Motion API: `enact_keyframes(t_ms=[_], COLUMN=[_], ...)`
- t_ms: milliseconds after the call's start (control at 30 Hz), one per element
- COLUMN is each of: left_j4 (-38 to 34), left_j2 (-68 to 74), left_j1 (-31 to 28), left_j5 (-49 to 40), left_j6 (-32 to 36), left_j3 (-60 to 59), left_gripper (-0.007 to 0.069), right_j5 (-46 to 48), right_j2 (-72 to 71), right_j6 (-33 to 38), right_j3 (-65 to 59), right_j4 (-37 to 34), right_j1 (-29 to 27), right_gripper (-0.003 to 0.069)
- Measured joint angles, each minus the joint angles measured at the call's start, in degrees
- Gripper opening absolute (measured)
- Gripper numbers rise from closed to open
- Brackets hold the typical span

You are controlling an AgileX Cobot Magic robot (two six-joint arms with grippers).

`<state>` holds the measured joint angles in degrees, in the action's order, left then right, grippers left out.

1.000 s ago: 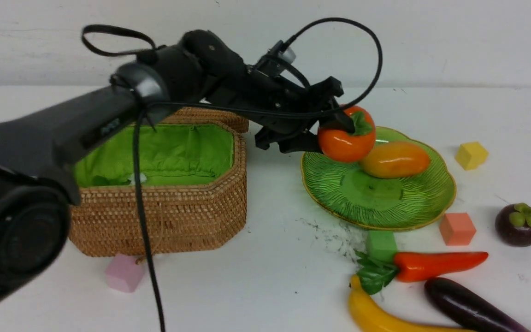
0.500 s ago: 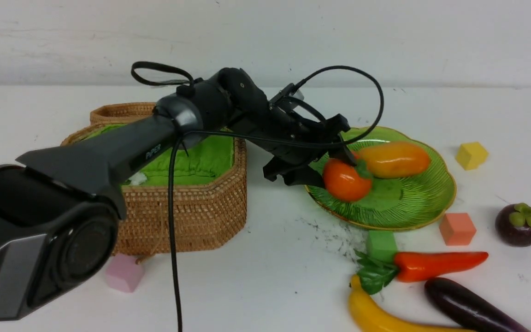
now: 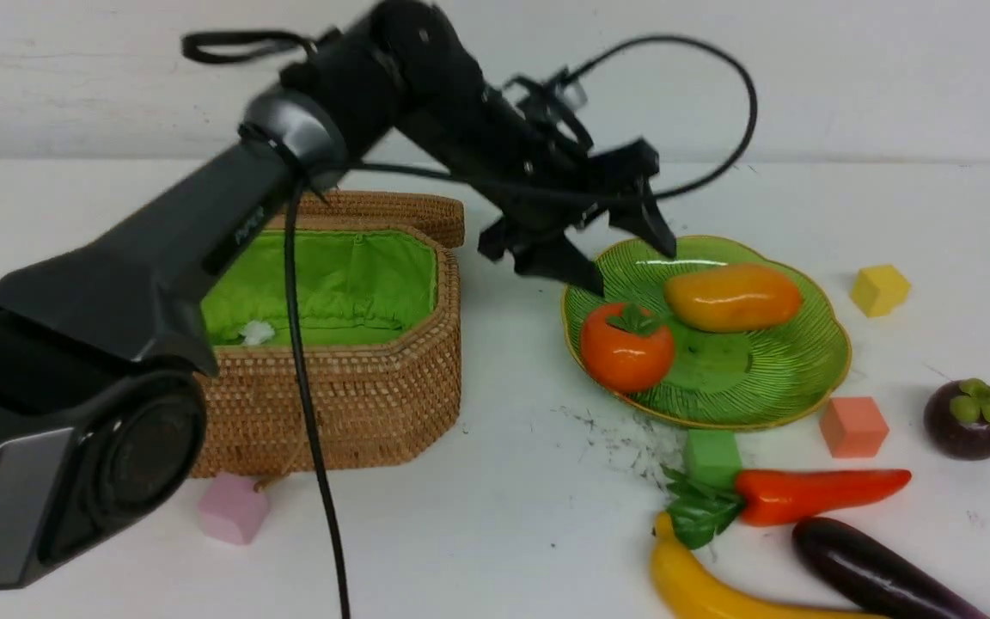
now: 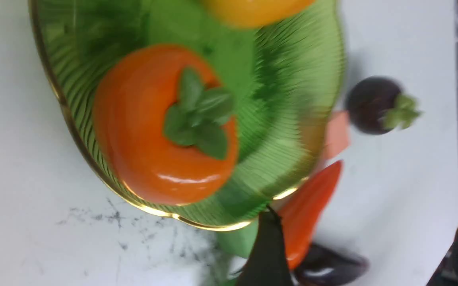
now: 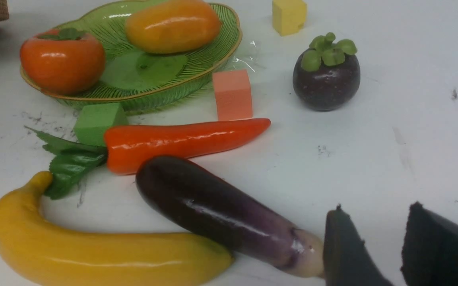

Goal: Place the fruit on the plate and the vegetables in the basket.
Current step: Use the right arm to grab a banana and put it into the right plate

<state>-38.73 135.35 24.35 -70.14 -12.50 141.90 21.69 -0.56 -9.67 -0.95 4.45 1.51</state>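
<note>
The left gripper (image 3: 630,268) hangs with its pincers wide apart above the plate (image 3: 753,387), and the round persimmon (image 3: 626,346) at the plate's eight o'clock edge may roll off.

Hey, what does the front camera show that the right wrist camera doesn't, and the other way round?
Only the front view: the left gripper, open above the plate, the pink cube, and the basket's green lining. Only the right wrist view: the right gripper, open and empty, near the eggplant's pale stem end. Both: the plate holding the persimmon and mango, plus the mangosteen, pepper and banana on the table.
</note>
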Motion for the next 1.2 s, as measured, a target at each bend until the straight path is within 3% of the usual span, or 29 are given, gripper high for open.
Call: enact_keyframes(t_ms=[167,333,367,433,467,633,767,1000,1200], left_j4=[1.59,12.09,12.09,19.53,21.86,28.95,29.78,26.66,21.37], left_j2=[-7.35,-21.33,-21.33,-28.61,-31.41,-44.89,-55.83,-79.83,-92.09], left_j1=[-2.22,-3.84,-3.84,-3.78,-3.78,-3.78,-3.78,-3.78,-3.78], left_j5=[-1.21,-1.40,-1.40,-1.40,-1.40,-1.40,-1.40,1.21,7.44], left_j6=[-2.88,-2.82,-2.82,-2.75,-2.63,-1.92,-0.74,-0.94,-2.15], left_j3=[1.66,2.22,2.22,-0.25,-2.42,-19.65,-36.47,-71.89,-89.10], left_gripper=[0.0453,0.0165,0.0153,0.0015,-0.0014,-0.0013,-0.0013,-0.0013,-0.0013], right_j5=[0.00,0.00,0.00,0.00,0.00,0.00,0.00,0.00,0.00], right_j2=[0.00,0.00,0.00,0.00,0.00,0.00,0.00,0.00,0.00], right_j6=[0.00,0.00,0.00,0.00,0.00,0.00,0.00,0.00,0.00], right_j3=[0.00,0.00,0.00,0.00,0.00,0.00,0.00,0.00,0.00], right_j4=[0.00,0.00,0.00,0.00,0.00,0.00,0.00,0.00,0.00], right_j1=[0.00,0.00,0.00,0.00,0.00,0.00,0.00,0.00,0.00], right_gripper=[0.0245,0.0245,0.0245,0.0245,0.0245,0.0245,0.0245,0.0245,0.0245])
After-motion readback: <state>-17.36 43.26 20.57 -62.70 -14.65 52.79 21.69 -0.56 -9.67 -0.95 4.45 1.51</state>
